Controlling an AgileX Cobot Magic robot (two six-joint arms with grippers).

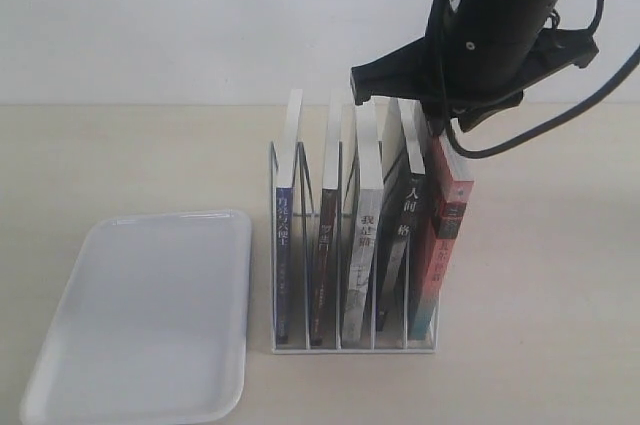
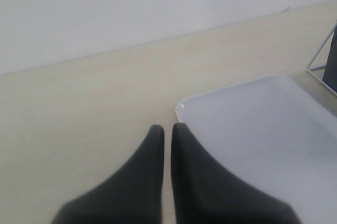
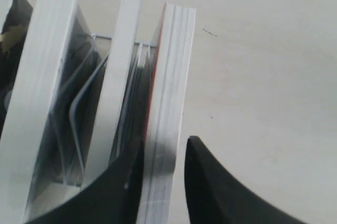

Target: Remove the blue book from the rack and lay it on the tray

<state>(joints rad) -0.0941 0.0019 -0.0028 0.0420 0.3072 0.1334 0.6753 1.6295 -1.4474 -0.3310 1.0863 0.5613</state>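
The blue book [image 1: 285,245] stands upright in the leftmost slot of the white wire rack [image 1: 350,345], blue spine facing the exterior view. The white tray [image 1: 150,315] lies flat to the rack's left, with nothing on it. At the rack's opposite end, my right gripper [image 1: 440,123] has come down over the red-spined book [image 1: 448,235]. In the right wrist view its jaws [image 3: 166,142] straddle that book's page edge [image 3: 171,76], one finger against it and the other a small gap away. My left gripper [image 2: 167,129] is shut and holds nothing, beside the tray's corner [image 2: 263,129].
Three other books fill the rack's middle slots: a dark one [image 1: 328,235], a grey-white one [image 1: 360,245] and a black-spined one [image 1: 400,225]. Black cables [image 1: 560,115] hang from the right arm. A wall runs along the back of the beige table [image 1: 540,345].
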